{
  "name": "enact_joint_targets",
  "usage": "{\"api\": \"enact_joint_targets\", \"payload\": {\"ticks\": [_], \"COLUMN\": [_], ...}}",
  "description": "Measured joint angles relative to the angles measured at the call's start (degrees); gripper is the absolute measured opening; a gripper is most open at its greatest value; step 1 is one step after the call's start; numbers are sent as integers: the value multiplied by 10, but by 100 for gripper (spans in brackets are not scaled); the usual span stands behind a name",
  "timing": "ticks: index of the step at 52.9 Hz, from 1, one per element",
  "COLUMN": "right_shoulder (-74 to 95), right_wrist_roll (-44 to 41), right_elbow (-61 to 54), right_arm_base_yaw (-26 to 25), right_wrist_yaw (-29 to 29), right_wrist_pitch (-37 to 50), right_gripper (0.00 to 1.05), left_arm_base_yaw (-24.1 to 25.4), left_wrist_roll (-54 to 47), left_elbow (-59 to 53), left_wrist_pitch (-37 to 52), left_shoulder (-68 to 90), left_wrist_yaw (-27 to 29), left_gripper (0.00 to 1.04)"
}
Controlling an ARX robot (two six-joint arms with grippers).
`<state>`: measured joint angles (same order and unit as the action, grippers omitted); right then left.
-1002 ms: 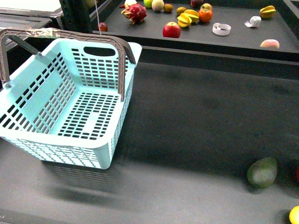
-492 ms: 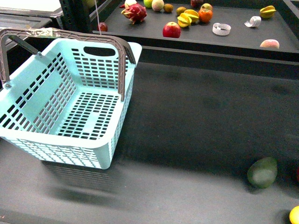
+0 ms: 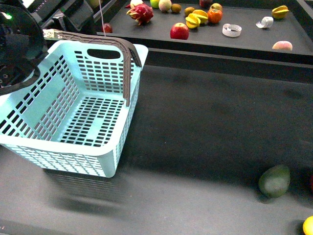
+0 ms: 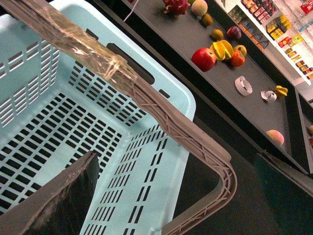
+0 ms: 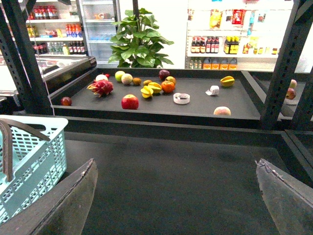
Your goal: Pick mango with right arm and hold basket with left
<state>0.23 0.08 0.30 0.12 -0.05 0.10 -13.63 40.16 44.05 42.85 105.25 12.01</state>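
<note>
Jaws of the left gripper (image 4: 176,155) stand apart, facing the grey-brown swing handle (image 4: 161,115) of the light turquoise slotted plastic basket (image 3: 73,112), not yet clamped. Bulky black left arm (image 3: 14,46) has newly entered the front view, so the holding step is likely beginning. Right gripper (image 5: 176,161), jaws also apart, is empty. Bright yellow mango (image 3: 308,225) lies outside its wrist view, unapproached.

A shop: drink shelves (image 5: 215,48), fruit display (image 5: 195,110), shopping basket (image 5: 36,147) (potted plant (image 5: 139,36) behind)
</note>
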Motion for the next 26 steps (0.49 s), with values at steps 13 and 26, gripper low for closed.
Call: {"api": "enact_joint_targets", "payload": {"ticks": [13,26], "right_shoulder": [0,0], "right_wrist_roll": [0,0], "right_elbow": [0,0], "right_arm_base_yaw": [0,0], "right_wrist_yaw": [0,0], "right_wrist_pitch": [0,0], "right_gripper": [97,97], "left_arm_base_yaw": [-18,-23], "left_wrist_roll": [26,38], "left_elbow": [104,190], "left_wrist_pitch": [-42,-71], "left_shoulder": [79,144], "left_wrist_yaw": [-2,-4], "left_gripper": [99,99]}}
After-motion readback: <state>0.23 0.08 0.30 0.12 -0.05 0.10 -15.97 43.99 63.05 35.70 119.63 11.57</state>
